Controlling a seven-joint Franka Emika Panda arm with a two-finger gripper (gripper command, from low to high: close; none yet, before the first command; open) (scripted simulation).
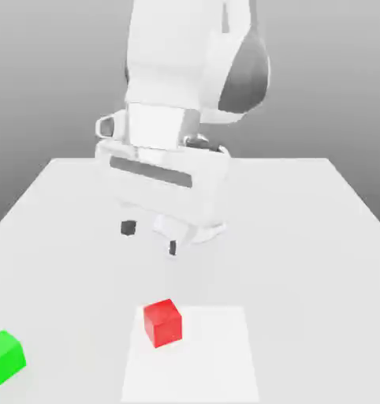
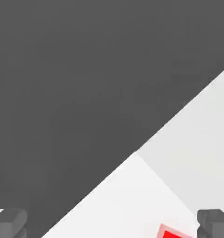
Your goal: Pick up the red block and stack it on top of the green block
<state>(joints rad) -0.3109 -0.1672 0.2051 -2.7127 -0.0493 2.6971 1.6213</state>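
Note:
The red block (image 1: 163,322) rests on the white table near its front, on a slightly brighter patch. The green block (image 1: 5,357) sits on the table at the exterior view's far left front. My gripper (image 1: 151,237) hangs open above the table, behind the red block and well apart from it, with nothing between its dark fingertips (image 1: 129,228). In the hand view the two fingers (image 2: 9,222) stand wide apart, and a corner of the red block (image 2: 172,233) shows near one of them.
The white table (image 1: 303,237) stretches across the exterior view, with a brighter square patch (image 1: 217,355) at the front. In the hand view the table's edge (image 2: 179,116) runs diagonally against a dark grey floor.

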